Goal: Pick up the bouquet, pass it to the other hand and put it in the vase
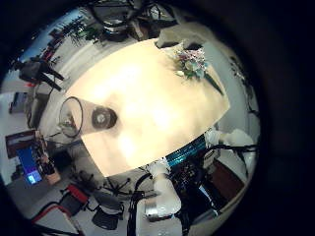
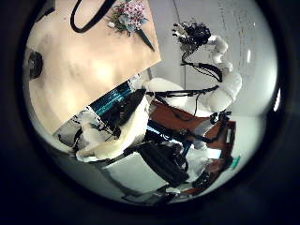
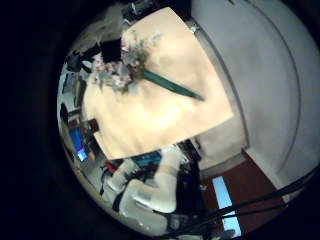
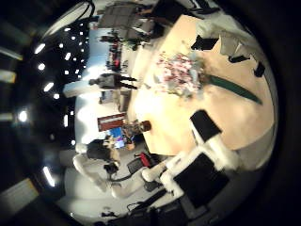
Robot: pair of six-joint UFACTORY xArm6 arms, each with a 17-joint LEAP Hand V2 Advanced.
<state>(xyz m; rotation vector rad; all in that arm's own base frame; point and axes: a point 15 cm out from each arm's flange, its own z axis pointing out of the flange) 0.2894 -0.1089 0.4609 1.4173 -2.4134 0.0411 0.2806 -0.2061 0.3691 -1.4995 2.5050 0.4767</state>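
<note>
The bouquet (image 3: 125, 68) lies flat on the counter (image 3: 165, 110), its cluster of blossoms at one end and its long wrapped stem (image 3: 172, 85) stretching out across the bare surface towards the counter's far side; nothing touches it. In the right thumb side palm view the same bouquet (image 4: 181, 71) sits well clear of that hand's own white parts at the view's edge. The left little finger side palm view shows the bouquet (image 1: 190, 64) near one end of the counter (image 1: 148, 98) and the vase (image 1: 103, 118) standing upright near the opposite end, well apart from it. Neither hand's fingers show clearly enough, so I cannot tell whether they are spread or curled.
</note>
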